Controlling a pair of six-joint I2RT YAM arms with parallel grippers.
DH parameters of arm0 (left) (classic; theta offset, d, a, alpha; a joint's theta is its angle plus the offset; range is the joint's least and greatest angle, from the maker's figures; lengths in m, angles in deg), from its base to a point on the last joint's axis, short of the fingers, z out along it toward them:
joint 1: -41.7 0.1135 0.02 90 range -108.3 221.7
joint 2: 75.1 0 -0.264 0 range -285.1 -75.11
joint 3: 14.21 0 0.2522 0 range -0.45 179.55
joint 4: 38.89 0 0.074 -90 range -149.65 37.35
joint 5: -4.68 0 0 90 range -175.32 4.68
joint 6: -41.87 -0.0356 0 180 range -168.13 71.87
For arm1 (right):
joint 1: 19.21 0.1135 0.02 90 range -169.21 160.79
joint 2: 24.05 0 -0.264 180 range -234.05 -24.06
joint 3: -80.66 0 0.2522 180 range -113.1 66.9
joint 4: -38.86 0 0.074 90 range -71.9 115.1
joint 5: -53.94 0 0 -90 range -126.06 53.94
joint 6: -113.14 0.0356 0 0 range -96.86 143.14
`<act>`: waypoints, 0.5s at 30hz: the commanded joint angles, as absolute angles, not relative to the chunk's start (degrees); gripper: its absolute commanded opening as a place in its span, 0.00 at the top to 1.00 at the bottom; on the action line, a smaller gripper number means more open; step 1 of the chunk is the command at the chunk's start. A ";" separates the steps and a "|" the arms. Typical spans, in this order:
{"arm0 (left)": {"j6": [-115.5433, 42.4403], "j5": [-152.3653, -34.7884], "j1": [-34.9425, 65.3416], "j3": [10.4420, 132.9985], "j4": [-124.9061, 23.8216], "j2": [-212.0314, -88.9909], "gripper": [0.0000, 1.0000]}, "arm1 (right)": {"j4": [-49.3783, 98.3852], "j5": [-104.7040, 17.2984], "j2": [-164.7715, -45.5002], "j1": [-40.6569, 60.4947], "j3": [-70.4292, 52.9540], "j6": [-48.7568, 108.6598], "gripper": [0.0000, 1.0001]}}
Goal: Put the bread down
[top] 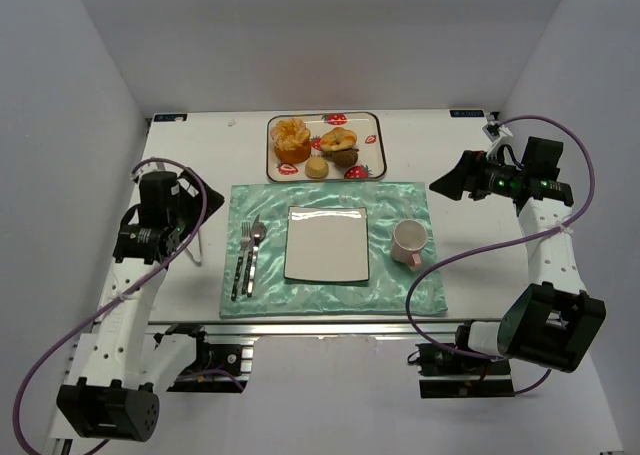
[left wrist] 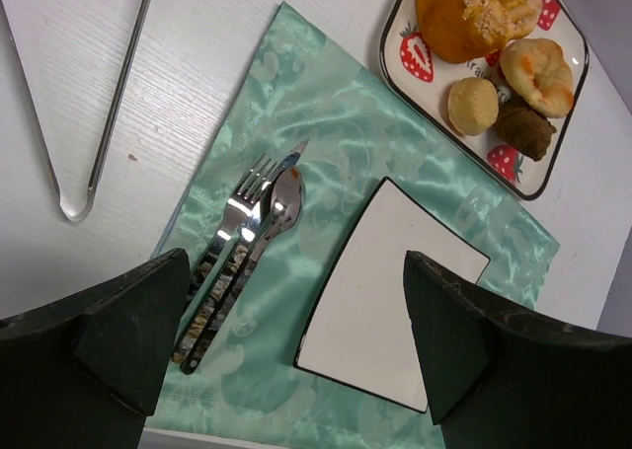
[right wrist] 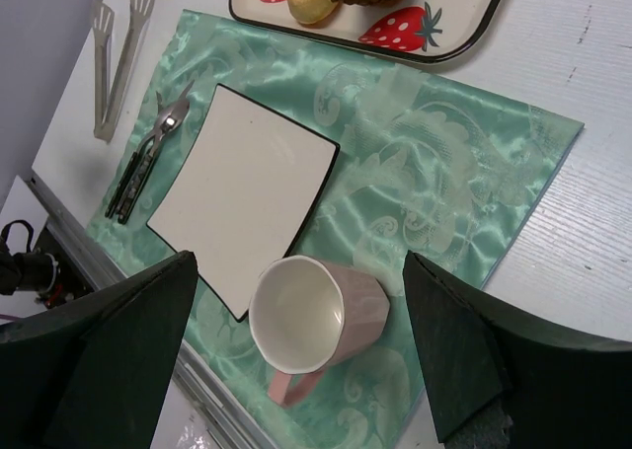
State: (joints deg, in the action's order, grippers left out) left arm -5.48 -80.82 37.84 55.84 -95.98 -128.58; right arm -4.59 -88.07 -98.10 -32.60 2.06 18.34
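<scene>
Pictured at the far edge of the surface (top: 480, 175): the bread (top: 291, 138), a big golden bun on a strawberry-print tray (top: 372, 125), crowded by a paler pastry (top: 338, 138), a small round roll (top: 316, 167) and a dark muffin (top: 346, 157). Unclear from the task alone which piece is meant.

Hanging wide open and empty just off the far left corner of the green placemat (top: 260, 200): the left pincer (left wrist: 294, 271). Equally wide and empty behind and to the right of the pink cup (top: 410, 242): the right pincer (right wrist: 298, 266). Both well apart from the tray. Waiting bare between cutlery (top: 248, 258) and cup: a white square plate (top: 327, 243), probably the destination. Lying off the placemat to the left: tongs (left wrist: 75, 204).

Judged light, soft and crumbly, with a rough crusted top; hardly slippery, but easily dented by a hard squeeze. Best taken low across the flanks, beneath the domed crown, closing only enough to lift. Worth approaching on the side away from the roll, just beside it, to avoid dragging that along.
</scene>
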 commanded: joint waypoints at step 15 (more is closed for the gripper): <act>-26.57 -69.14 40.02 57.83 -104.95 -143.39 0.13 | -5.31 -98.64 -97.44 -32.74 0.72 10.13 0.11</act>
